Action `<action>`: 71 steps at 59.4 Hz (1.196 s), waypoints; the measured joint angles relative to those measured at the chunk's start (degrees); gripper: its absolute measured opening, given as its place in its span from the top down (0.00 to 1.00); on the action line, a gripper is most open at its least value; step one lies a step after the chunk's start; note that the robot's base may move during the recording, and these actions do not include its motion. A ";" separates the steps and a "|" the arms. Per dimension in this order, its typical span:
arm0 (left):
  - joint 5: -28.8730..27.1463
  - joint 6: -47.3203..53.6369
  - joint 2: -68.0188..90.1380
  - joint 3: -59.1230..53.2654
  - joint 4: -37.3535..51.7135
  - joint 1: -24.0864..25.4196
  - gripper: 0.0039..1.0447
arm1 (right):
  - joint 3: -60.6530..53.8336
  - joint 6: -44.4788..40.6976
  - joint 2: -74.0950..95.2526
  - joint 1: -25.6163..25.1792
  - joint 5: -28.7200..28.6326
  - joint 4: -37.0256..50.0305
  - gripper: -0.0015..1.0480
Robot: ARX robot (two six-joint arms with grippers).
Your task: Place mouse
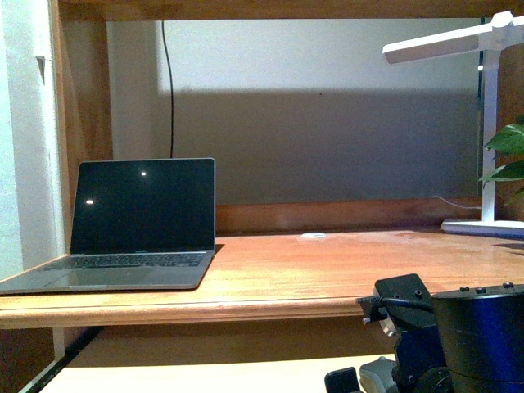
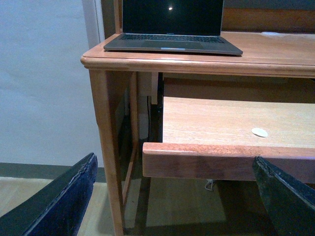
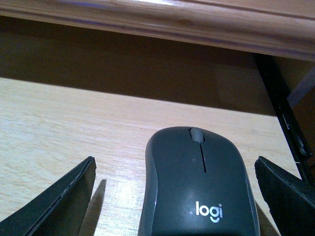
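Mouse (image 3: 199,196) lies flat on the pull-out shelf (image 3: 59,123) beneath the tabletop (image 1: 327,270), untouched between the spread fingers of the right hand (image 3: 174,164), whose arm sits at five o'clock in the front view. Left hand (image 2: 173,158) is spread and empty. Grasping, lifting and placing all seem still to do.

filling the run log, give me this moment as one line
right gripper open, astride mouse on pull-out tray | left gripper open, empty

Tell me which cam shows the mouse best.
Right wrist view: the mouse fills the lower frame, scroll wheel and logo clear, lying on the light wooden shelf. Front view catches only a grey sliver, likely it, at the bottom edge beside the right arm. Left wrist view does not show it.
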 joint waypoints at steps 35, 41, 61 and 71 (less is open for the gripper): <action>-0.02 0.00 0.00 0.00 0.00 0.00 0.07 | 0.07 0.26 0.26 0.46 0.04 -0.46 0.47; 0.00 0.00 0.00 0.00 0.00 0.00 0.07 | 0.55 0.33 -1.33 0.70 0.44 -2.05 0.47; -0.02 0.00 0.00 0.00 0.00 -0.02 0.07 | 15.91 3.26 -8.94 2.10 2.73 -14.62 0.47; 0.00 0.00 0.00 0.00 0.00 0.00 0.07 | 24.94 2.80 -5.86 4.98 5.01 -18.71 0.47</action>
